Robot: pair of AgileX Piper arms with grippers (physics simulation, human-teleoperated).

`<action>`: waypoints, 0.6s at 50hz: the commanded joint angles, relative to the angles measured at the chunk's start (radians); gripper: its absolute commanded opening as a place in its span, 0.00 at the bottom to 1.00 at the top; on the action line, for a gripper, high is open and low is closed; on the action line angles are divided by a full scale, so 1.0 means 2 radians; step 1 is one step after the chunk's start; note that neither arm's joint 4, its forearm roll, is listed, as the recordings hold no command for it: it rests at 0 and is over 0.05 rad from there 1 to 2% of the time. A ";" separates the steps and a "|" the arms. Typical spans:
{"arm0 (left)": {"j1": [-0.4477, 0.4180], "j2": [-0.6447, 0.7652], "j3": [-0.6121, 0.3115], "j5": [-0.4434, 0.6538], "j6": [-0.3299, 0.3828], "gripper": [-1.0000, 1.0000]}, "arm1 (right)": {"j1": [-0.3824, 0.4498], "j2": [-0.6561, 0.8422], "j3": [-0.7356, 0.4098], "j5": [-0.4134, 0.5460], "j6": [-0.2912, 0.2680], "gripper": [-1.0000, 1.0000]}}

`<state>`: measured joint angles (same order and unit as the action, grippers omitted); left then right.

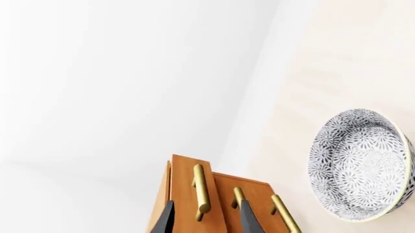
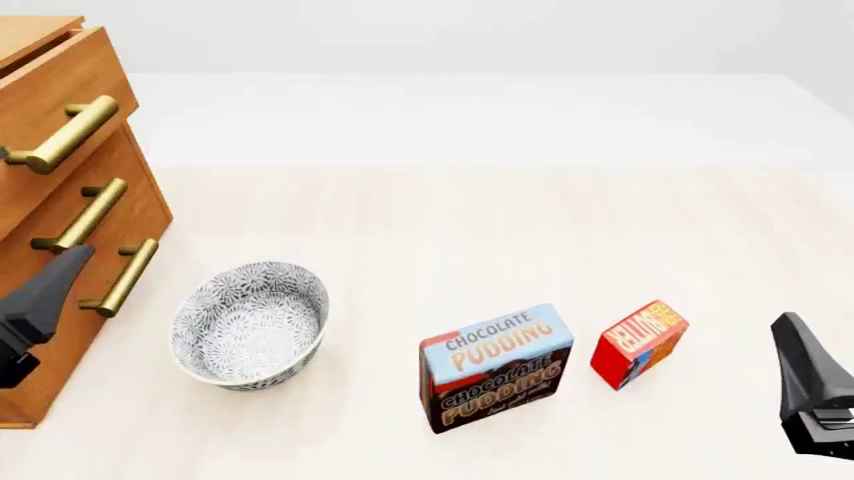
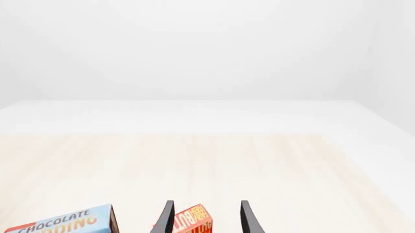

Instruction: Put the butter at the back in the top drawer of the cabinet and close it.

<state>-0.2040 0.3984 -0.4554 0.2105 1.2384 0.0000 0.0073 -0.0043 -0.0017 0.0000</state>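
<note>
At the bottom centre of the left wrist view, the left pincer [image 1: 206,221] shows two dark fingertips spread apart with nothing between them. Past them rises the cabinet [image 1: 250,204] with its brass handles; the top drawer [image 1: 184,191] stands forward of the ones below it, so it looks partly pulled out (how far, I cannot say from here). A patterned bowl [image 1: 360,165] sits at the right edge of the frame on the pale worktop [image 1: 337,63].

In the front view, the cabinet [image 2: 60,260] fills the left edge, and the top drawer [image 2: 60,95] in the upper left juts ahead of the two lower fronts. The left pincer [image 2: 40,300] hangs at the lower left, just beside the lower drawer handles. The bowl [image 2: 251,322] lies near it. The Chocolate Pudding box [image 2: 497,367] stands at lower centre, and the butter [image 2: 639,343] stands just to its right, apart from it. The right pincer [image 2: 807,385] waits at the lower right, near the butter but not touching it.

In the right wrist view, the right pincer [image 3: 205,218] is spread wide and empty at bottom centre, with the butter [image 3: 191,221] showing between its fingertips and the pudding box [image 3: 61,223] in the lower left.

By my reading, the step in hand is the left pincer's reach for the top drawer, to open it. The next move calls for bringing the left pincer to the top drawer and pulling it open, while the right pincer waits.
</note>
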 commanded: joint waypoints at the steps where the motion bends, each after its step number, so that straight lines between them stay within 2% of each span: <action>1: 0.005 0.012 -0.005 -0.006 0.013 1.00 | 0.000 0.000 0.000 0.000 0.000 1.00; 30: 0.031 0.023 -0.009 -0.006 0.021 1.00 | 0.000 0.000 0.000 0.000 0.000 1.00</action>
<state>-0.1574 0.4351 -0.4713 0.1996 1.2759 0.0000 0.0073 -0.0043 -0.0017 0.0000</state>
